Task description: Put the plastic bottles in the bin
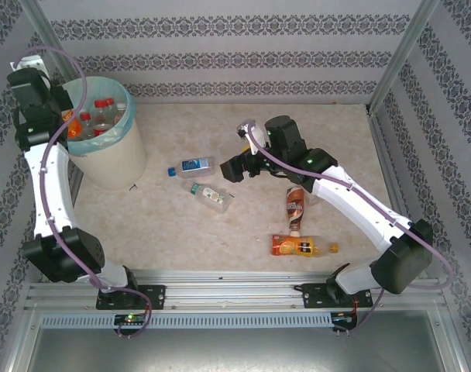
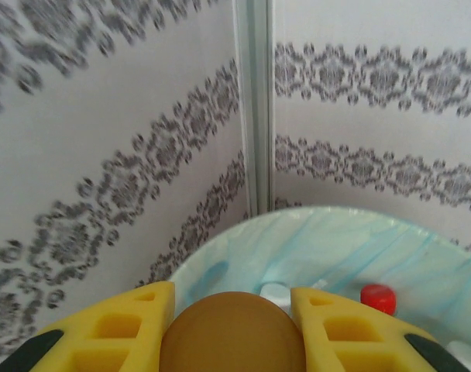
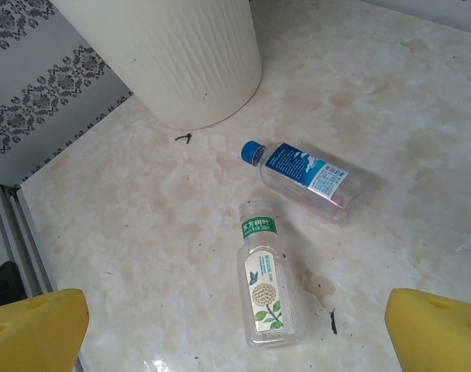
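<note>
A rounded, opaque brown bottle [image 2: 232,341] sits clamped in the left gripper [image 2: 232,301] over the teal-lined bin [image 1: 113,167] at the frame's upper left, which holds red-capped bottles [image 1: 104,107]; the right gripper [image 3: 235,333] gapes wide.

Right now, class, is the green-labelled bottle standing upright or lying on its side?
Lying on its side: the green-labelled bottle rests lengthwise on the table, cap toward the bin.

Damask-striped walls [image 1: 220,58], marbled beige tabletop [image 1: 181,232]
</note>
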